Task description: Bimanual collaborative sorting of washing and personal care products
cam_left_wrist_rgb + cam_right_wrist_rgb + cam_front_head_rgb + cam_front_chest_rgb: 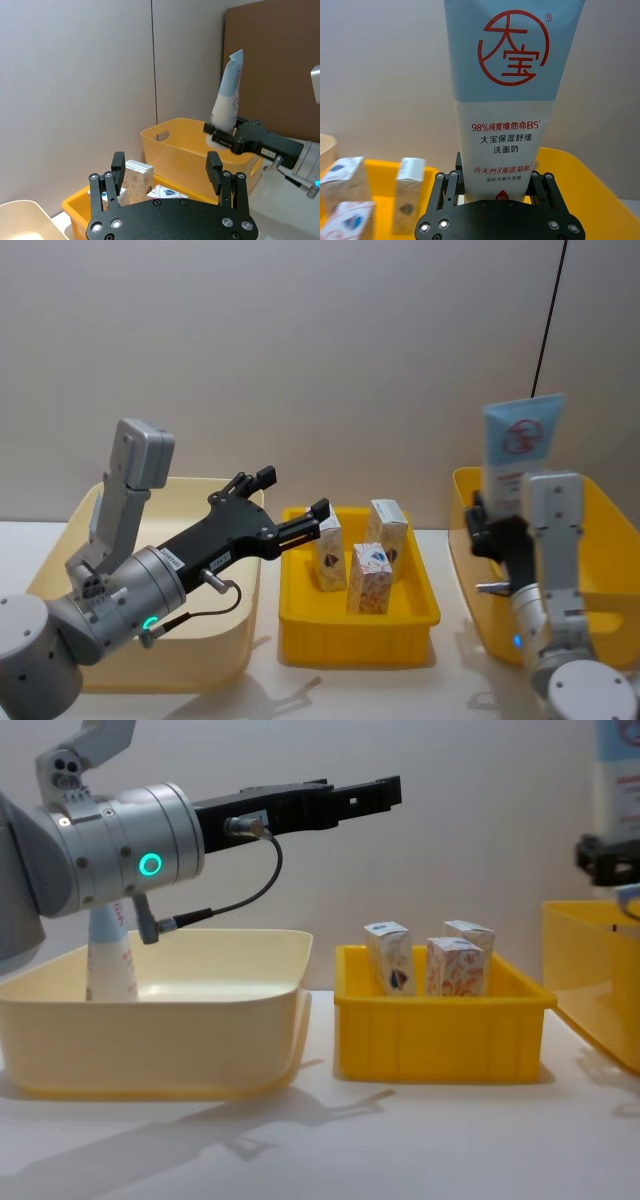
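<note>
Right gripper (498, 170) clamps the squeeze tube (500, 90) low, upright over the yellow bin (605, 515). Light and soft, it is probably best held at this stiffer lower end. Left gripper (166, 167) hovers over the crate (360, 628) of cartons (368, 578), fingers apart.

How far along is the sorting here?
Done: three cartons stand in the yellow crate, one tube stands in the cream tub. In hand: the right gripper holds a second tube above the yellow bin. Remaining: setting that tube down; the left gripper is open, empty.
</note>
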